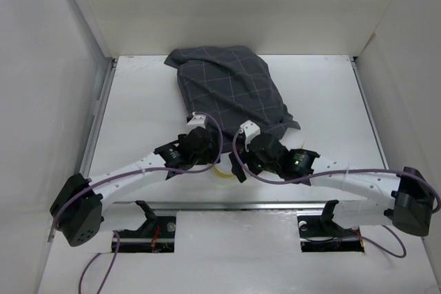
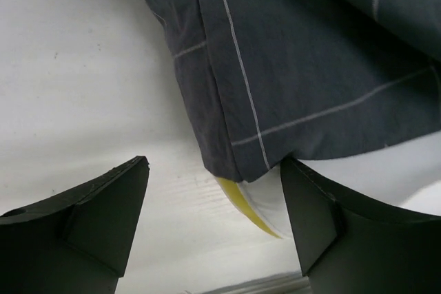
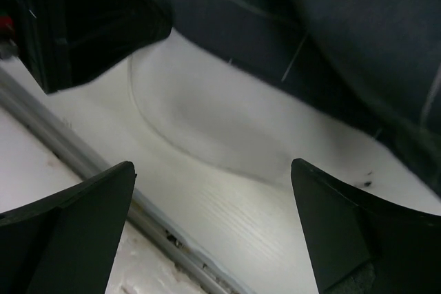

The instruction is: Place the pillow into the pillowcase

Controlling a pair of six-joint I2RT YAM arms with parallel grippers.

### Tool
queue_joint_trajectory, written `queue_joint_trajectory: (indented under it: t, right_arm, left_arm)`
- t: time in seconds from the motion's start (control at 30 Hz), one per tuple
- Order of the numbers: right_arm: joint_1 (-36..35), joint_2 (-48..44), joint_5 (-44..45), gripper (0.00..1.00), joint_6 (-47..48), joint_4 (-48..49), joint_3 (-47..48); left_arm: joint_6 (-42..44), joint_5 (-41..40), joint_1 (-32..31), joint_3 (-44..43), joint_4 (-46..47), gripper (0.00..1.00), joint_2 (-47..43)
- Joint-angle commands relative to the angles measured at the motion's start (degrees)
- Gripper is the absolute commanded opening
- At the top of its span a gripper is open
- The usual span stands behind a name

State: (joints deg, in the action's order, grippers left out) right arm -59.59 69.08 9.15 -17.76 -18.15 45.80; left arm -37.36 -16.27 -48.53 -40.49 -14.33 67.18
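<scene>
Tucking in the exposed corner looks like the step in hand. Your left pincer [image 2: 212,170] stands apart and empty just short of the hem of the pillowcase [image 2: 310,67], where the pillow [image 2: 267,204] pokes out with its yellow band [image 2: 238,201] showing. Your right pincer [image 3: 213,166] is apart too, over the white end beside it. Pinch only the dark hem, lift it, and draw it over the corner while the other pincer presses the stuffing in; catching the pillow as well would likely drag it out. The cloth hides how far in the pillow reaches, and in the right wrist view pillow and table [image 3: 227,232] blend into one white.
</scene>
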Motion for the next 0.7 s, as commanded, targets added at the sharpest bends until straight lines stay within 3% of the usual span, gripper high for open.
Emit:
queue_joint_trajectory:
  t: [0.0, 0.13, 0.23, 0.37, 0.53, 0.6, 0.63, 0.67]
  right_arm:
    - [0.0, 1.4, 6.5, 1.0, 0.4, 6.2, 3.9]
    - [0.0, 4.6, 8.1, 1.0, 0.9, 5.7, 5.3]
    - [-0.5, 7.4, 5.5, 1.0, 2.5, 7.1, 5.3]
    - [-3.3, 11.3, 5.7, 1.0, 5.4, 8.1, 5.3]
    - [-3.9, 16.3, 16.8, 1.0, 0.6, 10.0, 4.7]
    - [-3.9, 17.0, 23.4, 0.85, -2.3, 8.6, 4.7]
    - [-3.9, 17.7, 25.7, 0.64, -4.5, 7.8, 5.3]
    - [-3.9, 17.8, 27.6, 0.3, -8.0, 7.1, 5.3]
  left_arm:
    - [0.8, -3.1, 1.3, -1.1, 1.8, 0.73, 2.3]
    - [0.2, -4.2, 2.5, -2.8, 0.5, 0.48, 5.9]
    - [0.2, -4.2, 2.5, -4.9, -0.5, 0.41, 5.9]
    - [2.1, -4.2, 2.5, -5.5, -0.7, 0.41, 4.6]
    - [2.6, -4.2, 2.5, -5.5, -0.7, 0.51, 3.9]
    - [2.6, -4.8, 3.1, -5.5, -0.7, 0.51, 4.6]
    - [2.6, -5.5, 3.1, -5.5, -1.5, 0.51, 5.3]
    - [2.1, -6.2, 3.6, -6.1, -1.5, 0.51, 6.0]
